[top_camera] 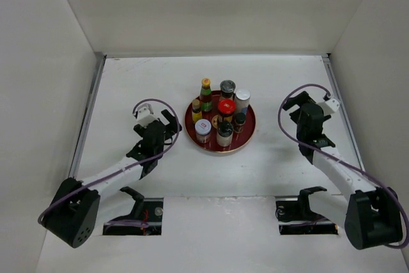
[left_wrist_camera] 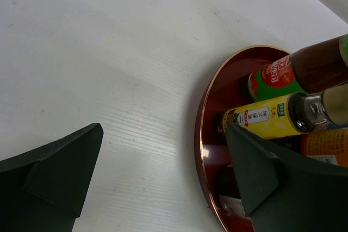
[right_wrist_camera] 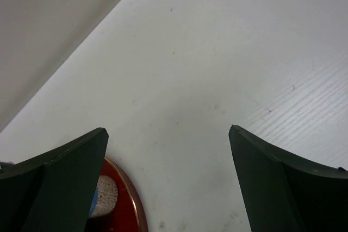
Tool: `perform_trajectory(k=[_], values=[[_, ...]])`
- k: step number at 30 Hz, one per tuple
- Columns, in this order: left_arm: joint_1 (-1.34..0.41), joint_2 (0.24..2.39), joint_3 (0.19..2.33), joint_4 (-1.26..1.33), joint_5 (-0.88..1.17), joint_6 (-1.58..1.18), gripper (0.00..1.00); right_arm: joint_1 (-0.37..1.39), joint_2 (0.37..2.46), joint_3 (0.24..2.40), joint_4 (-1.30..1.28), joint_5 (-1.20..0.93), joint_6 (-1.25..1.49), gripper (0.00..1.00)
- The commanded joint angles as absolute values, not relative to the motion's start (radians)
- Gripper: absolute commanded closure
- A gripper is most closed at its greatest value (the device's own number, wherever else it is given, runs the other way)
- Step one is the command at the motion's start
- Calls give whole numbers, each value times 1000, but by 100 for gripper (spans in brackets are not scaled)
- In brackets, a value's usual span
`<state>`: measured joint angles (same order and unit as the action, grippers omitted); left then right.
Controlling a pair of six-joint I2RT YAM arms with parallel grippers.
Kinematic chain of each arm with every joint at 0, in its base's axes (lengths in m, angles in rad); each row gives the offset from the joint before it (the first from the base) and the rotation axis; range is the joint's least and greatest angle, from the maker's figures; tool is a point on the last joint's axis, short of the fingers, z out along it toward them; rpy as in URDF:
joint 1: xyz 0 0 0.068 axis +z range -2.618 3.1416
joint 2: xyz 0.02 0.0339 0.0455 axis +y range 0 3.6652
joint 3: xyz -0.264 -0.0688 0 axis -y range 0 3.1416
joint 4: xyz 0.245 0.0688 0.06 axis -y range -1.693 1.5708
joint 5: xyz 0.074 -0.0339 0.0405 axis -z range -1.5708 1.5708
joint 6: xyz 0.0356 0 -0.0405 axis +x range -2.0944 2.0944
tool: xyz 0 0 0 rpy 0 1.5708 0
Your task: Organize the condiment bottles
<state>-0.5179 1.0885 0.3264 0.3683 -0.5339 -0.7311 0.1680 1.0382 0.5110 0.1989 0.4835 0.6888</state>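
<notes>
I see the condiment bottles (top_camera: 225,108) standing bunched together on the round red tray (top_camera: 214,149), mid-bench and a little toward the far edge. My left gripper (left_wrist_camera: 163,129) is spread wide and holds nothing. It sits just beside the tray's left rim, with a yellow-labelled bottle (left_wrist_camera: 266,118) close by one finger. My right gripper (right_wrist_camera: 167,129) is also spread and holds nothing, off the tray's right side and apart from it.

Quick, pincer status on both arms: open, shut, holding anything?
Left pincer: open, holding nothing.
Right pincer: open, holding nothing.
</notes>
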Motion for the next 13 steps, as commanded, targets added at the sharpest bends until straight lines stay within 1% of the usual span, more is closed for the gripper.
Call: perform_trajectory(k=[1,9,13], values=[[-521,1014,391,186,-526,-742,0,160,1074,482,345,425,759,0],[-482,945,387,91,-526,-738,0,263,1181,358,495,443,792,0],[-496,951,411,32,-535,-738,0,266,1169,370,503,396,793,0]])
